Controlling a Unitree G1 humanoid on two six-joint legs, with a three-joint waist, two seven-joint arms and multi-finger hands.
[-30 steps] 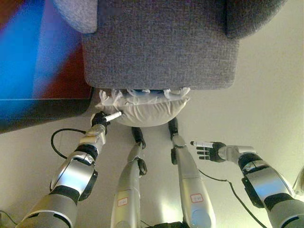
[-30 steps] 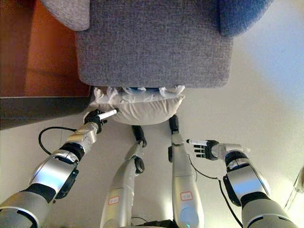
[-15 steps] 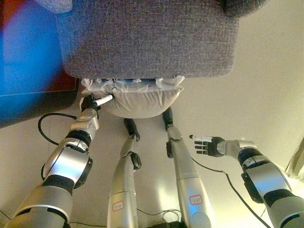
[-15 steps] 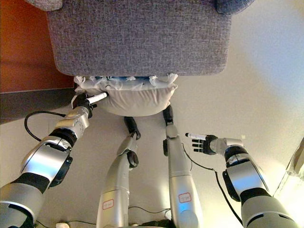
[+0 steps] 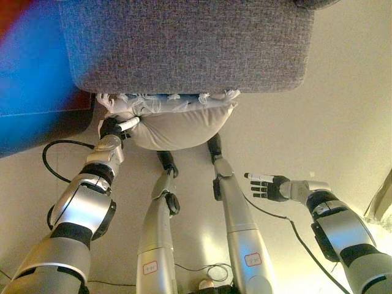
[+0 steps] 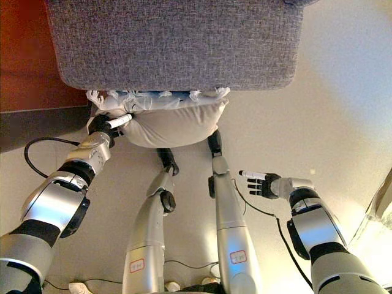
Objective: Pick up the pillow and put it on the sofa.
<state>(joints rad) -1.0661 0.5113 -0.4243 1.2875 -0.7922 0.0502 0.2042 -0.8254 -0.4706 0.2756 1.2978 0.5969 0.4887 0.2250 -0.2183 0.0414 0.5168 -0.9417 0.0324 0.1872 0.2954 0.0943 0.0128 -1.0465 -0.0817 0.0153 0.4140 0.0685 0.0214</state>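
A cream pillow (image 5: 177, 122) with a frilled white edge lies on the floor against the front of the grey fabric sofa (image 5: 184, 43), its back edge tucked under the sofa's base. My left hand (image 5: 114, 127) is at the pillow's left corner, fingers curled into the frill, one white fingertip lying across the cloth. It also shows in the right eye view (image 6: 103, 122). My right hand (image 5: 267, 187) is open with straight fingers, above the bare floor to the right of the pillow and apart from it.
A dark low ledge (image 6: 30, 125) and a red-brown panel (image 6: 24, 55) stand left of the sofa. Pale floor (image 5: 331, 122) spreads to the right of the sofa. A strip of pale cloth (image 5: 381, 205) shows at the right edge.
The camera has moved, so the sofa sits further left and higher in view. My left hand stays on the pillow's left corner and the pillow bulges more. My right hand holds its pose.
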